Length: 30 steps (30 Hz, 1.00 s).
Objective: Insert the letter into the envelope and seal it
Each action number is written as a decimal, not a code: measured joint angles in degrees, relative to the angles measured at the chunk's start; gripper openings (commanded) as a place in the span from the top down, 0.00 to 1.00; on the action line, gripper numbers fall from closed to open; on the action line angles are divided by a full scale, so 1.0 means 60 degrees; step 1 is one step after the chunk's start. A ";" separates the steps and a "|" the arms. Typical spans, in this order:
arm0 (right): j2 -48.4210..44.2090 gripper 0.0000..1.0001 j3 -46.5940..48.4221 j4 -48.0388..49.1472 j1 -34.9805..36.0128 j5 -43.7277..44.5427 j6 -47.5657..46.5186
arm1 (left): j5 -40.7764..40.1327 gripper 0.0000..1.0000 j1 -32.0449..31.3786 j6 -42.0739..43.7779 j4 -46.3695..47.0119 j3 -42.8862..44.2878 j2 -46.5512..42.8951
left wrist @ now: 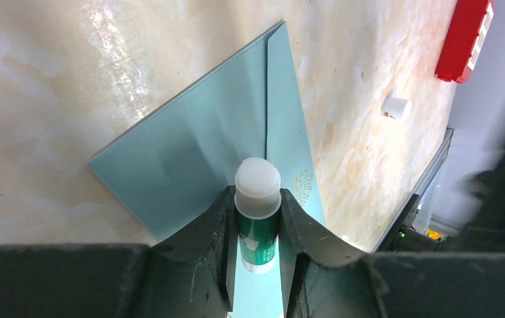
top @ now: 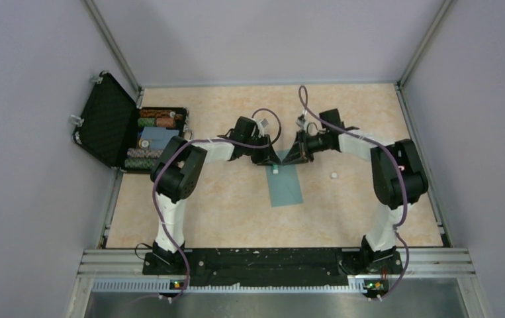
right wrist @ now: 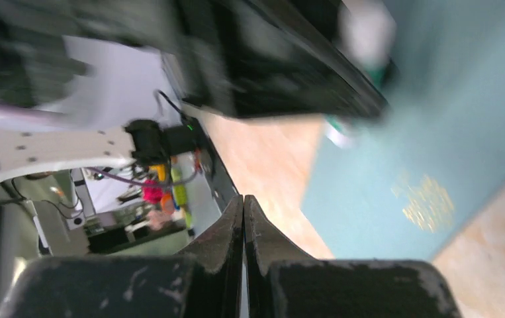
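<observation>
The teal envelope [top: 285, 187] lies flat in the middle of the table, its long side running towards the arms. It also shows in the left wrist view [left wrist: 196, 146] with a fold line and a gold emblem, and in the right wrist view [right wrist: 435, 146]. My left gripper [top: 271, 159] [left wrist: 257, 199] is shut on a green glue stick [left wrist: 257, 233] with a white end, held over the envelope's far end. My right gripper [top: 294, 157] [right wrist: 243, 199] is shut, just right of the left one at the same end. No letter is in view.
A small white cap [top: 333, 175] [left wrist: 396, 106] lies on the table right of the envelope. An open black case [top: 114, 119] with rolls and other items stands at the far left. Grey walls enclose the table.
</observation>
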 measured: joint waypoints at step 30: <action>-0.8899 0.33 -0.0528 0.0601 -0.2659 -0.0164 -0.2415 | 0.2288 1.00 0.0459 0.3628 0.1060 0.1220 -0.7308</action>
